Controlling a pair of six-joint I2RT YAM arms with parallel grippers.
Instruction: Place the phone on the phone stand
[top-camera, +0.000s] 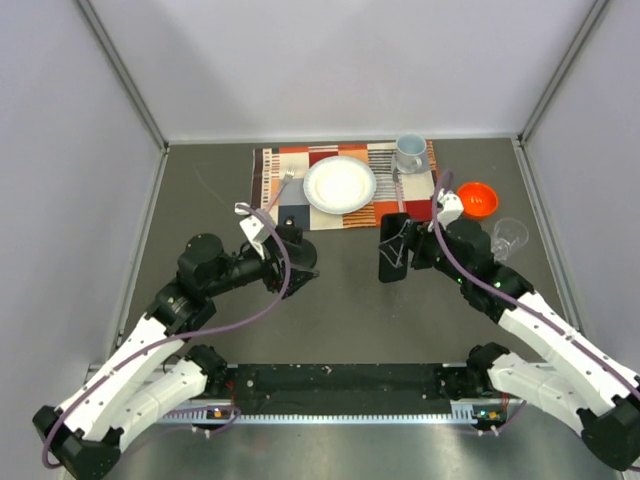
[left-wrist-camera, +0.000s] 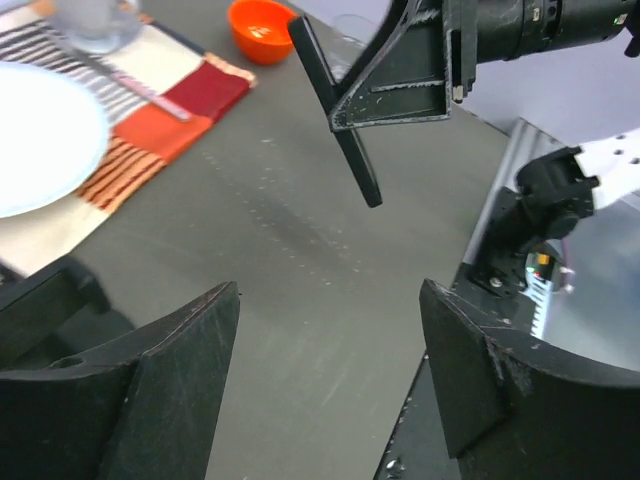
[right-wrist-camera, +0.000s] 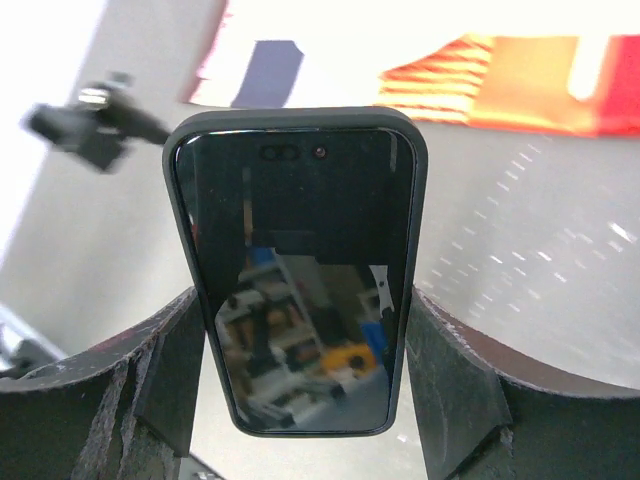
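Phone (right-wrist-camera: 300, 230) is clamped by its long edges in the right gripper (right-wrist-camera: 305, 400), screen toward the wrist cam, off the desk (top-camera: 350, 310) and tilted, just in front of the placemat (top-camera: 290, 165). Left gripper (left-wrist-camera: 328, 300) has its jaws wide apart with nothing between them, facing the phone from across mid-desk. Black lump just beside it on the placemat side looks like the phone stand (top-camera: 292, 240), too blurred to confirm.

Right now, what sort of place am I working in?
Probably a lab test cell staged as a dining setting: plain grey walls enclose the dark table, and a striped placemat carries a white plate and mug.
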